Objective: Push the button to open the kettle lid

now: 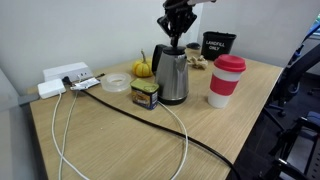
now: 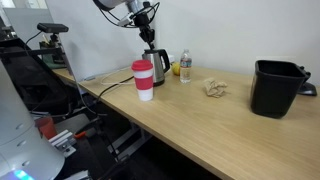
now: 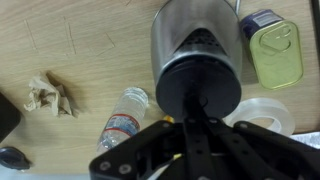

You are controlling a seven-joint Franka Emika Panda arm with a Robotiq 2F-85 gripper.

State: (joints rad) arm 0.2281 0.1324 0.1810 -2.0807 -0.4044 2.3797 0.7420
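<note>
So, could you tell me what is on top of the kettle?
The black lid, closed, with the shut tool poised over it. The tool covers the button; contact cannot be judged.

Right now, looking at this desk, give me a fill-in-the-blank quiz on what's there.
The white cup has a ___ lid.
The gripper hangs directly above the ___.
The bin at the table's far end is ___ in colour.
Missing words: red; kettle; black.

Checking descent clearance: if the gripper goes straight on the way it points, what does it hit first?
Likely the round black lid of the brushed steel kettle, directly under the gripper; remaining gap unclear.
</note>
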